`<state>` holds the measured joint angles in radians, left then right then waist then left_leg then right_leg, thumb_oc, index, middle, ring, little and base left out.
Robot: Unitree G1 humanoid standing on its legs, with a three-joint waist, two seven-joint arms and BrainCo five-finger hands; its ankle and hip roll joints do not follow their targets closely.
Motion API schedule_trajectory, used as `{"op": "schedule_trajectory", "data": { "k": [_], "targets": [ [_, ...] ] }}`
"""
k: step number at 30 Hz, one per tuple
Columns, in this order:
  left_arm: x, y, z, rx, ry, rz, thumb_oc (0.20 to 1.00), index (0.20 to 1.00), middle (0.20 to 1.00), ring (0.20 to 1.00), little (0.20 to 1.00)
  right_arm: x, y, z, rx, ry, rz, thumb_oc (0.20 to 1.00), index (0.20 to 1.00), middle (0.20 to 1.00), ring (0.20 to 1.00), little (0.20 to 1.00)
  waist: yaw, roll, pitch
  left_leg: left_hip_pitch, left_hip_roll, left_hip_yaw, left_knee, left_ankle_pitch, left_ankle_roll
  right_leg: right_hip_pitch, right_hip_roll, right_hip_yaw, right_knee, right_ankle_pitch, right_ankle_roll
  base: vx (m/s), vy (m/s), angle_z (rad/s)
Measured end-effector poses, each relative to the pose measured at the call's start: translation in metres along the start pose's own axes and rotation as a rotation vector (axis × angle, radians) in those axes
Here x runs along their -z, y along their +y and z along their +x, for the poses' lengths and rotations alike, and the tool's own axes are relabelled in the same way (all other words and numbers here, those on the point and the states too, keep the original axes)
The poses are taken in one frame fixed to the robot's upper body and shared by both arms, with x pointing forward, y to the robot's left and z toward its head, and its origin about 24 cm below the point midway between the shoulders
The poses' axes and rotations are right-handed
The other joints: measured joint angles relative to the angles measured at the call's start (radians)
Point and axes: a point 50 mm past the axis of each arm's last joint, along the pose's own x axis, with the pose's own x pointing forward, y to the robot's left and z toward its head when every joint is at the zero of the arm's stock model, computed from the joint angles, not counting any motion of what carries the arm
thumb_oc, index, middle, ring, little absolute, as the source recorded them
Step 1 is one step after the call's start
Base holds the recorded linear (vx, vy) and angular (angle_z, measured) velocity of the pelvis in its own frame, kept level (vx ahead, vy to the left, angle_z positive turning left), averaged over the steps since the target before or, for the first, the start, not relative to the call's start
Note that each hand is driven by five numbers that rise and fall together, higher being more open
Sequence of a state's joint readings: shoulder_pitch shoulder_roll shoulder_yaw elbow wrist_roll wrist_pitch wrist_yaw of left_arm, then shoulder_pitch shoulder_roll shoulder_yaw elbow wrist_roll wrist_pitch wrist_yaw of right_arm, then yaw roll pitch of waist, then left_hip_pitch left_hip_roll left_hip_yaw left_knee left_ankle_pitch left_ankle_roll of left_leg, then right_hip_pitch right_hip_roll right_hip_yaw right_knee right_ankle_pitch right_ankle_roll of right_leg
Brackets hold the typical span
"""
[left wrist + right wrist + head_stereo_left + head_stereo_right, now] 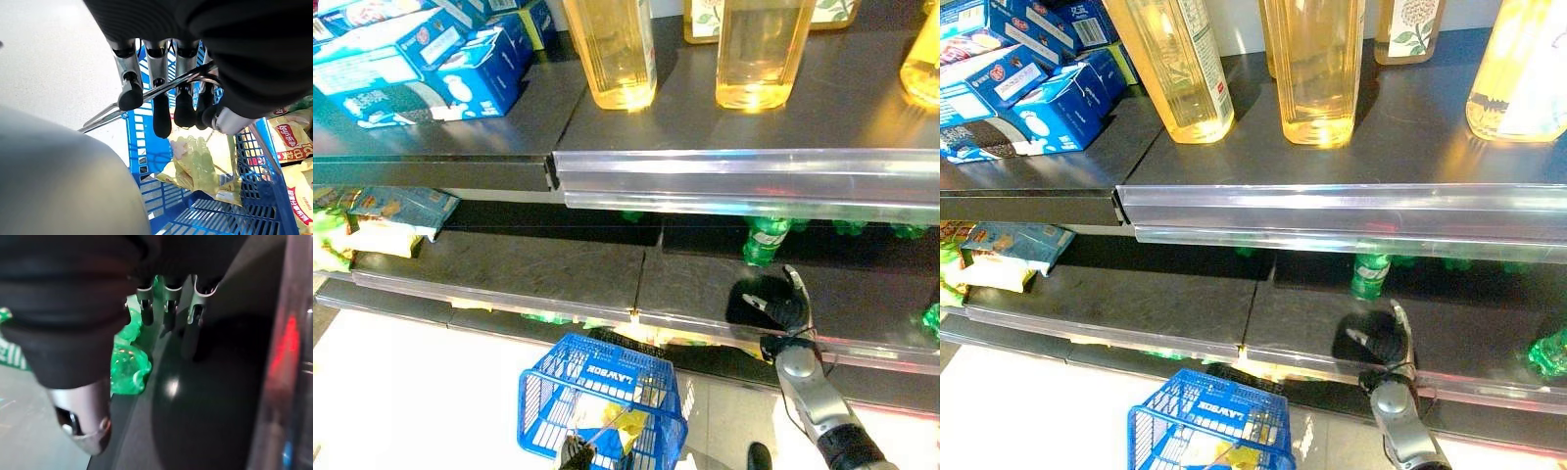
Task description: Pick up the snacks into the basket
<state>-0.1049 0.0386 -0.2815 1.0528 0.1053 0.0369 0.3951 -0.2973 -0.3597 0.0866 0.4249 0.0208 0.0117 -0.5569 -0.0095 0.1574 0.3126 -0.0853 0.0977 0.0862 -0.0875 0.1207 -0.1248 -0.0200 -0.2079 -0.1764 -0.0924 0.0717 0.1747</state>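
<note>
The left hand (171, 98) is curled round the wire handle of the blue plastic basket (602, 397), yellow snack bags (203, 169) already inside. The right hand (781, 305), fingers loosely apart and empty, rests over the dark middle shelf (558, 264) — it should reach for the green bottle right by its fingers.

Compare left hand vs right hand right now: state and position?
The left hand is curled round the blue basket's wire handle, carrying it above the floor; the right hand holds nothing. Left sits low by the basket; right reaches over the lower shelf, fingers extended near green bottles.
</note>
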Motion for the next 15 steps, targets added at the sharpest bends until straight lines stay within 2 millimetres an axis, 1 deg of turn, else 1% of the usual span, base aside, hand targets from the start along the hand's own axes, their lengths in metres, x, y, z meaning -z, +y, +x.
{"op": "schedule_trajectory", "data": {
  "k": [4,6,10,11,13,15],
  "targets": [
    [0.0,0.001,0.0,-0.004,0.0,0.001,0.2,0.2,0.2,0.2,0.2,-0.005,0.0,0.007,0.02,-0.003,-0.006,1.0,1.0,1.0,1.0,1.0,0.0,0.0,0.0,-0.007,0.0,-0.001,0.0,0.0,0.0,-0.006,0.0,-0.001,0.0,0.0,0.0,0.0,0.0,0.0],
    [0.0,0.002,0.001,-0.005,-0.004,0.001,0.2,0.2,0.2,0.2,0.2,-0.014,0.002,0.016,0.03,-0.012,-0.007,1.0,1.0,1.0,1.0,1.0,0.001,0.0,0.0,-0.018,0.0,-0.001,0.0,0.002,0.003,-0.018,0.0,-0.001,0.001,0.003,0.0,0.0,0.0,0.0],
    [-0.001,0.005,0.002,-0.014,-0.009,0.006,0.2,0.2,0.2,0.2,0.2,-0.026,0.007,0.027,0.023,-0.028,-0.013,1.0,1.0,1.0,1.0,1.0,0.007,0.0,0.0,-0.028,-0.002,-0.004,0.0,0.003,0.004,-0.026,-0.001,-0.003,0.001,0.003,0.0,0.0,0.0,0.0],
    [-0.002,0.005,0.002,-0.016,-0.014,0.009,0.2,0.2,0.2,0.2,0.2,-0.03,0.007,0.031,0.022,-0.035,-0.017,1.0,1.0,1.0,1.0,1.0,0.015,0.0,0.0,-0.032,-0.002,-0.005,0.0,0.004,0.005,-0.029,-0.001,-0.004,0.001,0.004,0.0,0.0,0.0,0.0],
    [-0.004,0.006,0.002,-0.016,-0.028,0.019,0.2,0.2,0.2,0.2,0.2,-0.034,0.004,0.038,0.031,-0.033,-0.041,1.0,1.0,1.0,1.0,1.0,0.028,0.0,0.0,-0.035,-0.003,-0.006,0.0,0.004,0.005,-0.031,-0.002,-0.006,0.001,0.004,0.001,0.0,0.008,0.02],
    [-0.004,0.007,0.002,-0.021,-0.032,0.019,0.2,0.2,0.2,0.2,0.2,-0.044,0.001,0.047,0.044,-0.049,-0.052,1.0,1.0,1.0,1.0,1.0,0.031,-0.001,0.001,-0.046,-0.005,-0.008,0.0,0.005,0.006,-0.039,-0.003,-0.009,0.001,0.004,0.001,0.0,0.02,0.04]
  ]
}}
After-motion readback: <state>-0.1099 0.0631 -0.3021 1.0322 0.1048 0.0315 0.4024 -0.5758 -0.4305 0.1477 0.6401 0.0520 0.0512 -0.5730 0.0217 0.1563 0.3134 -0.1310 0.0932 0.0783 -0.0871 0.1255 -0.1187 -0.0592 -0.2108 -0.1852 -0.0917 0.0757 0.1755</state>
